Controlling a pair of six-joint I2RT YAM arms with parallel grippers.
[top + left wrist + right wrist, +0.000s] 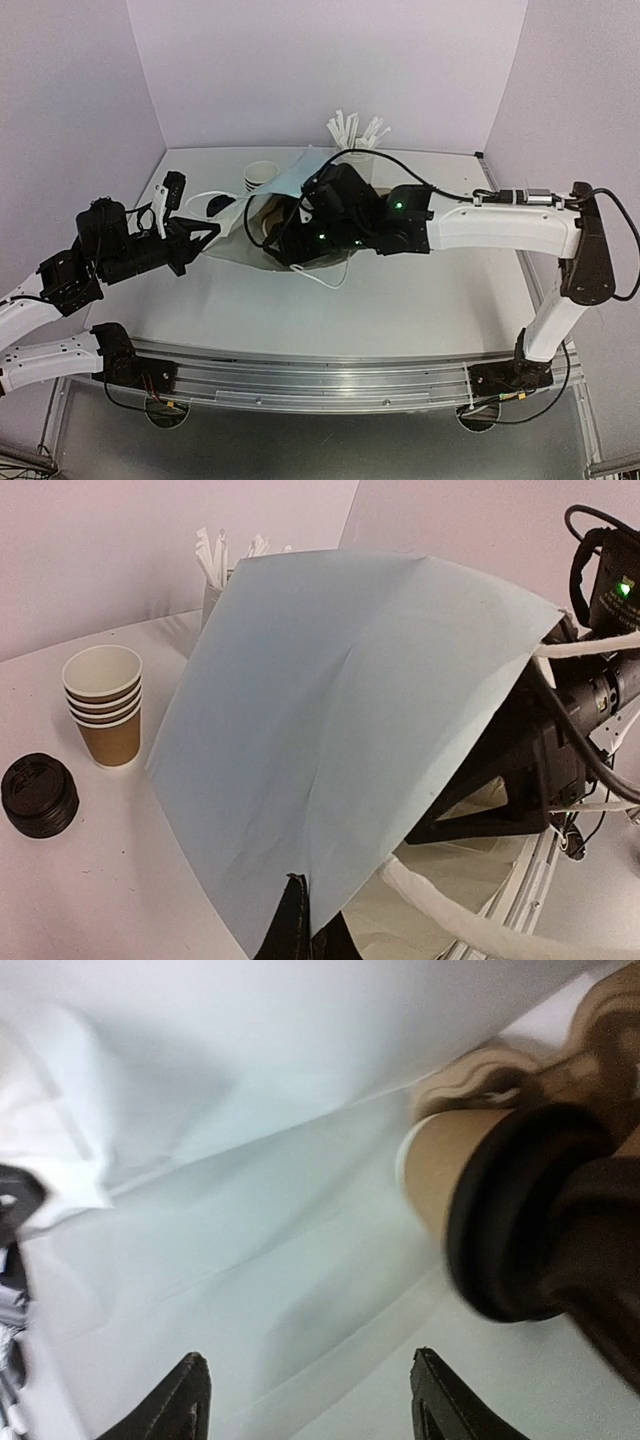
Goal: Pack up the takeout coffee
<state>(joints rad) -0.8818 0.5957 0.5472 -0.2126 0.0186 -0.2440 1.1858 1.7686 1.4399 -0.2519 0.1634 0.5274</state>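
A white paper bag (pixel 286 181) lies on the table with its mouth toward the right. My left gripper (pixel 300 912) is shut on the edge of the bag's upper flap (pixel 340 720) and holds it raised. My right gripper (pixel 308 1360) reaches inside the bag and stands open with nothing between its fingers. Just to its right, inside the bag, is a takeout coffee: a brown kraft cup (pixel 438 1165) with a black lid (pixel 515 1225), blurred. Outside the bag stand a stack of brown cups (pixel 105 705) and black lids (pixel 38 795).
A white cup of paper-wrapped straws (pixel 355 133) stands at the back behind the bag. The cup stack (pixel 260 175) and the lids (pixel 217 205) sit at the back left. The right arm (pixel 500 225) spans the table's right half. White walls close in the back and sides.
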